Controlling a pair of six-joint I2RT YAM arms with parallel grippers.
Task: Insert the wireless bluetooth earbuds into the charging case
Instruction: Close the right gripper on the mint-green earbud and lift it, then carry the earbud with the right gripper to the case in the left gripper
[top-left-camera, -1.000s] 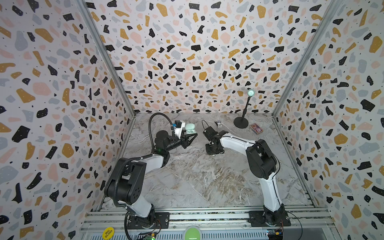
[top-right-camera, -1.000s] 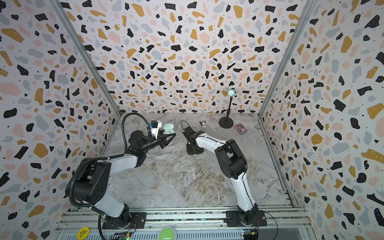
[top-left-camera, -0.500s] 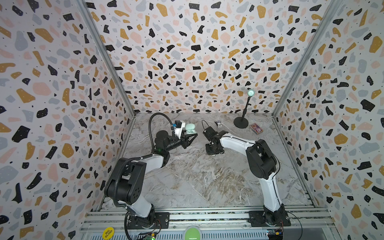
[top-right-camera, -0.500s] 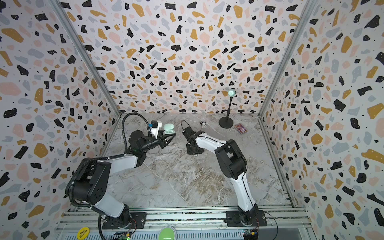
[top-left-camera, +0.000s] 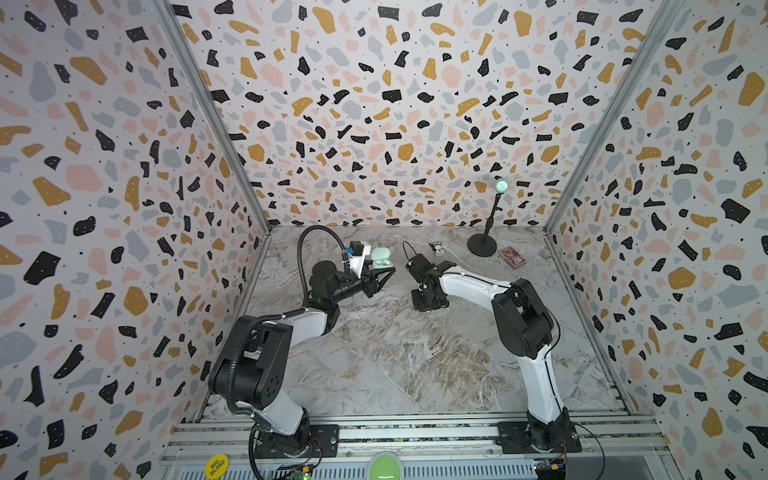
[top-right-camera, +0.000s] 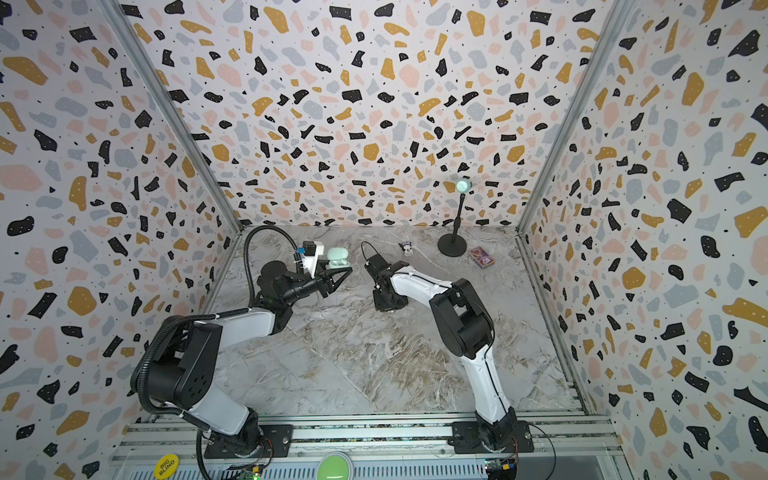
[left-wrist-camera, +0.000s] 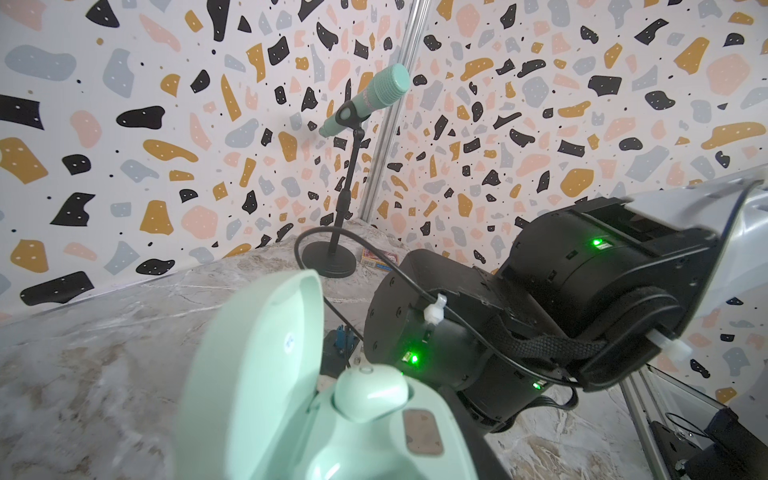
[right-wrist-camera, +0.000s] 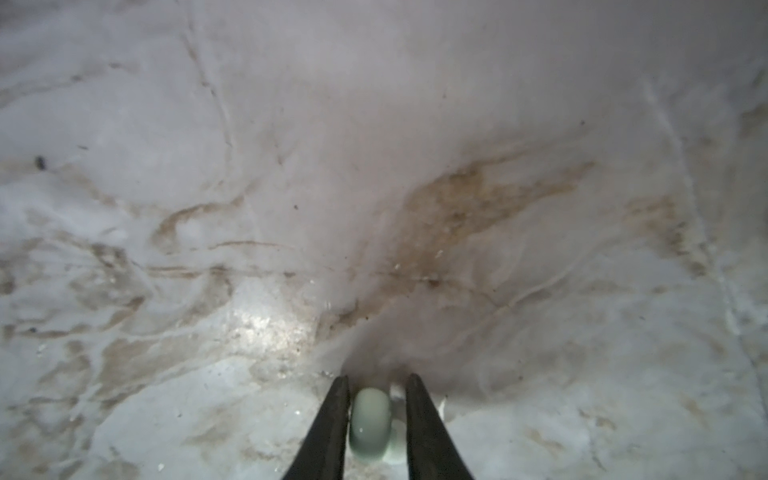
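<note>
Right now the left gripper is clamped tight on the open charging case, and a mint earbud sits inside it. Down on the table, the right gripper has its jaws a little apart around a second mint earbud. One finger is right against it.

front counter: bare, wide passage
back right: mic stand, card box in way
middle: tight gap between left claw, right claw
</note>
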